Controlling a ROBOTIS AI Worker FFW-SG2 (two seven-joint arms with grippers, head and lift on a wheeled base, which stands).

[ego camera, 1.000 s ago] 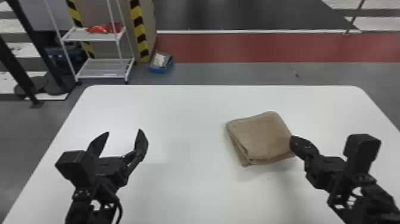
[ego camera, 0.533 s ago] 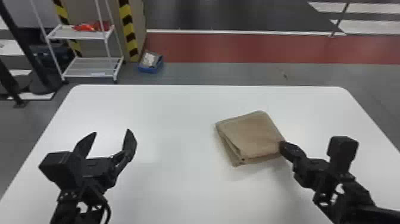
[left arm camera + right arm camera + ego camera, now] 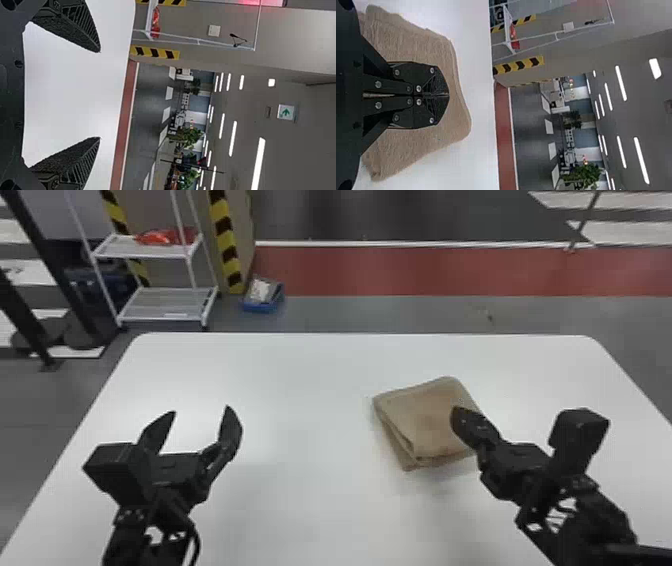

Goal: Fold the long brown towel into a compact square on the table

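Closed up tight at the black right gripper (image 3: 460, 417), with two flat fingers (image 3: 435, 81) meeting along their inner faces and nothing seen pinched between. Set over the brown folded cloth towel (image 3: 425, 420), across its edge toward the robot's right. Cannot tell whether touching that cloth or just above it. Spread wide at the black left gripper (image 3: 201, 410), with fingers (image 3: 83, 27) well apart, empty, above the smooth white table (image 3: 300, 390) and well apart from the towel. Lying flat on the right half of the table, folded into a squarish stack, with lower layers poking out past the top one at the near left corner.
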